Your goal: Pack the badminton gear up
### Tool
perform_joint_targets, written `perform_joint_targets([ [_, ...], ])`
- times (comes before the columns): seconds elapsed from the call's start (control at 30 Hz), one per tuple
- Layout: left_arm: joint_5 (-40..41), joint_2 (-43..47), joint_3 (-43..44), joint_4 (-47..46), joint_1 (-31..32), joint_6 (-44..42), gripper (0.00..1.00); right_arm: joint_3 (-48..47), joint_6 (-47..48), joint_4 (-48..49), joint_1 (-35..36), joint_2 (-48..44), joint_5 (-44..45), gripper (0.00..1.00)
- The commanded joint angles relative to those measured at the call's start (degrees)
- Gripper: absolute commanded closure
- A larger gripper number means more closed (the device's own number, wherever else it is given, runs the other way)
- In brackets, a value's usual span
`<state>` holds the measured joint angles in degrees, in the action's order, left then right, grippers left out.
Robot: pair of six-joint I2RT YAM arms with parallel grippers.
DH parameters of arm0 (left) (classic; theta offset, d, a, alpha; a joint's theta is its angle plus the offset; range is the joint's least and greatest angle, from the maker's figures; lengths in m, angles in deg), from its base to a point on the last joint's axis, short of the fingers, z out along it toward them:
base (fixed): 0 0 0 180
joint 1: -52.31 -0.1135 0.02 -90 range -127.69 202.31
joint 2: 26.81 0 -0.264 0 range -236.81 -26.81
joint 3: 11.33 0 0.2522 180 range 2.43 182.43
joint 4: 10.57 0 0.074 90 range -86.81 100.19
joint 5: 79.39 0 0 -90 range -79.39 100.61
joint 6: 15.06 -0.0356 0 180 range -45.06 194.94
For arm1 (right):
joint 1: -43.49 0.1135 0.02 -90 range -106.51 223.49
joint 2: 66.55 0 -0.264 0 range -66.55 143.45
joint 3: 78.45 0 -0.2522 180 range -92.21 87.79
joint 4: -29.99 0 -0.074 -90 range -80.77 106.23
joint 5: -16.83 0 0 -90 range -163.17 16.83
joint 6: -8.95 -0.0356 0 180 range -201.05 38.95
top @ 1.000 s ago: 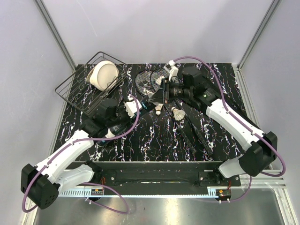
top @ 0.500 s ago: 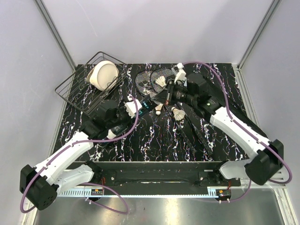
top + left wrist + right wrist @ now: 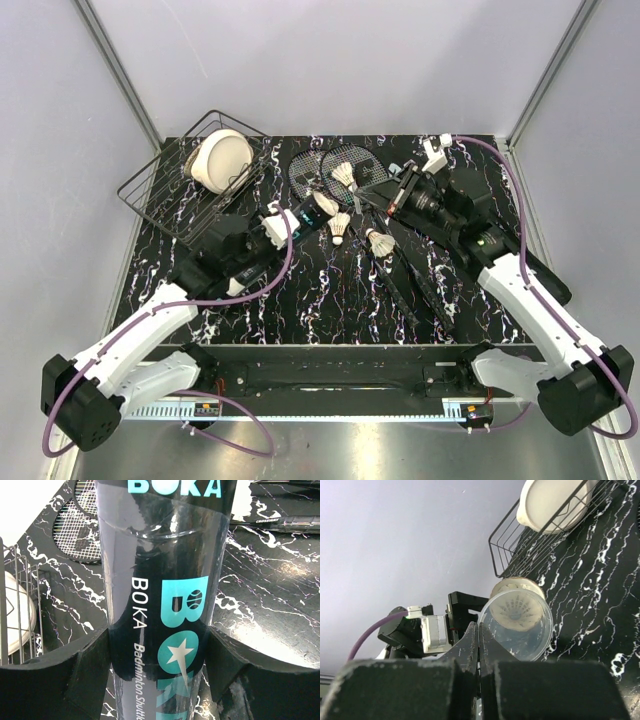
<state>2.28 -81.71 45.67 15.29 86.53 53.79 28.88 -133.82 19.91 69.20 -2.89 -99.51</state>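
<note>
The black, white-veined counter (image 3: 330, 300) carries two rackets (image 3: 318, 175), their heads overlapping. A wire basket (image 3: 165, 195) sits left of the rackets. One shuttlecock (image 3: 340, 231) lies just nearer than the racket heads, a second shuttlecock (image 3: 379, 241) to its right, beside their shafts.

Pale lilac walls (image 3: 330, 60) enclose a black marbled table (image 3: 330, 290).
</note>
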Motion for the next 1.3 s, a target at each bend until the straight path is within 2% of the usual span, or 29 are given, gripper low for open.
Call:
perform_joint_targets([
  [0.0, 3.6, 1.4, 1.0, -3.3, 0.1, 0.8, 1.00, -0.9, 5.2, -3.3, 0.5, -0.9, 3.8, 1.00],
  [0.1, 8.2, 2.8, 1.0, -4.0, 0.1, 2.0, 1.00, -0.6, 14.6, -13.6, 5.1, -0.6, 14.7, 1.00],
  [0.13, 15.6, 3.1, 1.7, -4.0, 0.1, 3.9, 1.00, -0.8, 16.5, -19.6, 10.4, 1.3, 22.8, 1.00],
  [0.23, 29.2, 5.8, 1.0, -6.6, 0.1, 6.6, 1.00, 3.5, 16.5, -19.6, 17.7, 5.4, 28.1, 1.00],
  [0.33, 31.7, 9.6, -1.4, -8.6, 0.1, 6.3, 1.00, 7.1, 14.4, -16.8, 26.0, 10.9, 33.8, 1.00],
  [0.5, 30.2, 13.3, -3.6, -11.5, 0.1, 6.6, 1.00, 6.1, 13.2, -12.9, 31.2, 21.8, 34.3, 1.00],
  [0.53, 29.1, 13.1, -3.5, -11.5, 0.0, 6.5, 1.00, 6.0, 13.7, -11.7, 31.2, 24.2, 31.7, 0.99],
  [0.6, 28.0, 12.6, -2.9, -11.1, 0.1, 6.7, 1.00, 7.0, 14.9, -8.1, 31.2, 25.3, 29.5, 0.87],
  [0.63, 27.3, 12.4, -2.7, -11.1, 0.1, 6.8, 1.00, 7.1, 14.9, -7.9, 31.0, 25.3, 29.5, 0.65],
  [0.73, 25.7, 11.4, -2.0, -10.3, 0.1, 6.7, 1.00, 7.1, 15.7, -8.2, 28.4, 23.7, 29.3, 0.46],
  [0.8, 24.9, 11.2, -1.8, -9.7, 0.1, 6.8, 1.00, 7.8, 12.1, -11.8, 23.1, 22.3, 30.3, 0.40],
  [0.9, 23.1, 11.9, -2.4, -9.8, 0.1, 6.6, 1.00, 10.2, 2.3, -16.4, 17.7, 17.8, 37.7, 0.25],
  [0.93, 22.5, 12.1, -2.5, -9.9, 0.1, 6.6, 1.00, 11.4, 0.0, -16.5, 15.6, 15.4, 40.6, 0.20],
  [0.97, 22.1, 12.1, -2.6, -10.2, 0.0, 6.6, 1.00, 13.6, -4.2, -16.4, 15.0, 14.2, 42.4, 0.10],
  [1.07, 19.9, 11.7, -2.6, -10.3, 0.0, 6.7, 1.00, 15.9, -6.3, -15.6, 13.2, 11.8, 48.5, 0.06],
  [1.13, 17.8, 11.9, -2.5, -9.8, 0.1, 7.8, 1.00, 16.2, -6.1, -13.3, 8.9, 12.6, 47.3, 0.09],
  [1.2, 15.4, 12.3, -2.8, -9.3, 0.8, 8.1, 1.00, 16.7, -5.9, -8.4, 5.5, 14.2, 42.7, 0.19],
  [1.27, 14.7, 12.9, -3.3, -9.4, 1.5, 8.2, 1.00, 16.0, -3.7, -5.4, 3.6, 17.4, 42.3, 0.25],
])
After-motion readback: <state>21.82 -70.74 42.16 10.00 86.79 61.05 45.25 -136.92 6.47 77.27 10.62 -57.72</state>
